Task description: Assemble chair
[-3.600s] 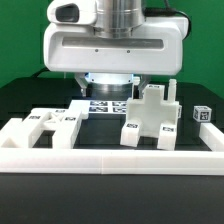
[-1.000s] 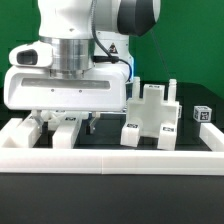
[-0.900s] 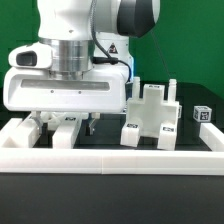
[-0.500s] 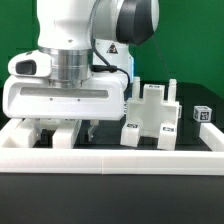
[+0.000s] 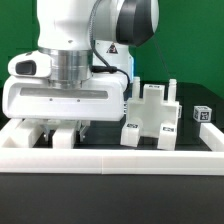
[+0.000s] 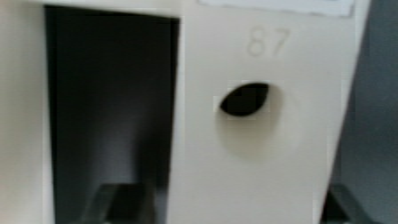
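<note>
My gripper (image 5: pixel 63 132) is low over the chair's white slotted piece (image 5: pixel 66 135) at the exterior view's left, inside the rail. Its dark fingers (image 5: pixel 84 127) are closing on either side of that piece, and the hand hides most of it. In the wrist view the piece (image 6: pixel 249 120) fills the frame: a white bar with a dark round hole and a faint "87". It lies between the fingers (image 6: pixel 128 203) of my gripper (image 6: pixel 240 208), close to both. I cannot tell whether they touch it. A second blocky white chair piece (image 5: pixel 150 115) with tags stands upright at the right.
A low white border rail (image 5: pixel 110 160) runs along the front and sides of the black table. A small tagged white cube (image 5: pixel 201 114) sits at the far right by the rail. A green backdrop stands behind.
The arm has moved from the middle to the exterior view's left and come down over the left chair piece. In the last half second it sank only slightly. The fingers are closing.
</note>
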{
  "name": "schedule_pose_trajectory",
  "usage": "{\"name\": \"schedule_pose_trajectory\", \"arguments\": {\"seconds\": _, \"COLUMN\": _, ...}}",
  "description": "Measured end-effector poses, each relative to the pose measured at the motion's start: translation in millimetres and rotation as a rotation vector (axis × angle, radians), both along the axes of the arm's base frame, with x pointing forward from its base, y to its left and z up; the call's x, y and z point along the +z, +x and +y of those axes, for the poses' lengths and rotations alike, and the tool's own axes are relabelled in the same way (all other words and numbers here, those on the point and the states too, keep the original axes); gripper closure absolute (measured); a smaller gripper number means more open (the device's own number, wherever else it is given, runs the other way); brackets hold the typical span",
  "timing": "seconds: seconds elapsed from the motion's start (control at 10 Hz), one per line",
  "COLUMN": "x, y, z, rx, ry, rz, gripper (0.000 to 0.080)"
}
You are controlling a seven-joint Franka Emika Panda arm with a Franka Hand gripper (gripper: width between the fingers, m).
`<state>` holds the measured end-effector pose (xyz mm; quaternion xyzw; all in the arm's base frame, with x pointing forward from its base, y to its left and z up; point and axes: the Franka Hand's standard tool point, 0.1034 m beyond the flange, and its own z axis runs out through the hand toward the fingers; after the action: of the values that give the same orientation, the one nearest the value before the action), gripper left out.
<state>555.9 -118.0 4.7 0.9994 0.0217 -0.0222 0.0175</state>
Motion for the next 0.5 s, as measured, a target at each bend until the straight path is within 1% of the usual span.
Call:
{"name": "schedule_pose_trajectory", "arguments": {"seconds": 0.1, "x": 0.0, "y": 0.2, "z": 0.4, "rx": 0.001, "ry": 0.0, "rz": 0.0, "gripper": 0.0512}}
{"name": "schedule_pose_trajectory", "arguments": {"seconds": 0.5, "x": -0.1, "y": 0.2, "z": 0.5, "rx": 0.001, "ry": 0.0, "rz": 0.0, "gripper": 0.0512}}
